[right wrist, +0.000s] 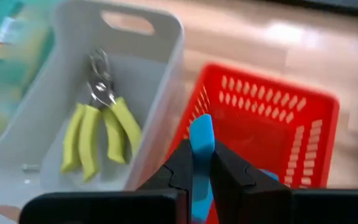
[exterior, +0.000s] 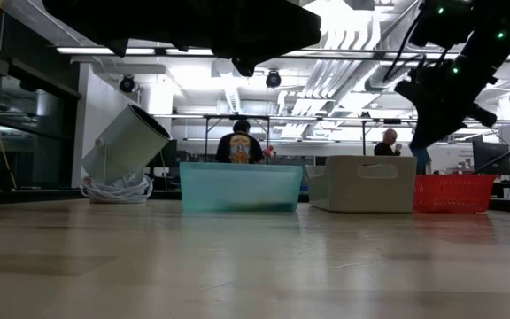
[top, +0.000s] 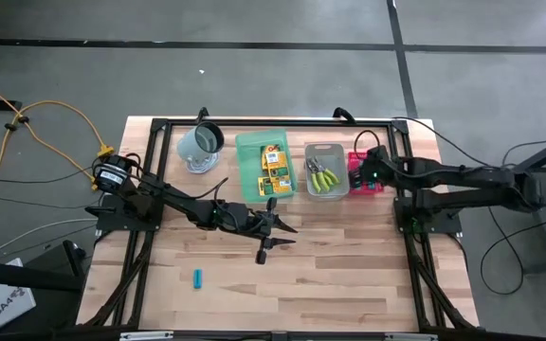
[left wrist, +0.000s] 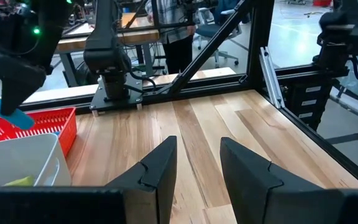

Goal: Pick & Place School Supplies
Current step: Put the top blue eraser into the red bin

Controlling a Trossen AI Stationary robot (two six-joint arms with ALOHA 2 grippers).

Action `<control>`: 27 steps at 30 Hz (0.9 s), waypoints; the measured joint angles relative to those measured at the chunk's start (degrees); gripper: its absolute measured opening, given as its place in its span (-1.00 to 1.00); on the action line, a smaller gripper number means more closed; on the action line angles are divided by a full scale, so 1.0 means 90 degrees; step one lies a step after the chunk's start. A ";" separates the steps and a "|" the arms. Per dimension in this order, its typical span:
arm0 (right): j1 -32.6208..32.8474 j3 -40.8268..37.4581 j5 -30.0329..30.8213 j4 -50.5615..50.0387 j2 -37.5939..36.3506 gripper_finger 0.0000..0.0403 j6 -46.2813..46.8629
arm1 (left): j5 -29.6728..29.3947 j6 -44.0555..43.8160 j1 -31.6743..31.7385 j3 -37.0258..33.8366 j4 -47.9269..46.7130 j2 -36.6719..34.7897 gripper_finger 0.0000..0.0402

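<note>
From above, we see our right end effector (top: 360, 176) hanging over the red tray (top: 379, 186), the grey tray (top: 326, 152) with its yellow-green-handled tools (top: 324, 176) just beside it and the green tray (top: 254, 142) with the yellow-orange boxes (top: 274, 166) beyond that; our left end effector (top: 275, 233) waits lower on the tabletop (top: 349, 275), with a lone cyan-blue piece (top: 198, 278) lying near it, far closer to that arm than to ours on the right. At table level, we find the right end effector (exterior: 421, 146) raised just above the red tray's (exterior: 454, 193) rim. Through the left wrist camera, the left fingers (left wrist: 160, 171) stand apart with nothing between them, and the right arm shows farther off holding a blue piece (left wrist: 11, 115) over the red tray (left wrist: 36, 127). Through the right wrist camera, our fingers (right wrist: 179, 171) are clamped on the held cyan-blue piece (right wrist: 201, 158), its long axis upright between them, and the red tray (right wrist: 272, 118) lies directly beneath and slightly ahead; we judge that release is the step in hand.
</note>
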 joint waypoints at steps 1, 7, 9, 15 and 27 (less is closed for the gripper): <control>-0.0173 0.0000 -0.0228 -0.0046 0.0000 -0.88 0.0002 | 0.0000 0.0000 0.0000 0.0000 0.0000 0.0000 -0.40; -0.1065 0.0000 -0.1220 -0.0319 0.0000 -0.88 -0.0143 | 0.0000 0.0000 0.0000 0.0000 0.0000 0.0000 -0.40; -0.1294 0.0000 -0.1425 -0.0415 0.0002 -0.88 -0.0206 | 0.0000 0.0000 0.0000 0.0000 0.0000 0.0000 -0.40; -0.1776 0.0000 -0.2020 -0.0589 0.0007 -0.88 -0.0308 | 0.0000 0.0001 0.0000 0.0000 0.0002 0.0000 -0.40; -0.2305 0.0000 -0.2501 -0.0629 0.0701 -0.88 -0.0448 | 0.0000 0.0002 0.0000 0.0000 0.0005 0.0000 -0.40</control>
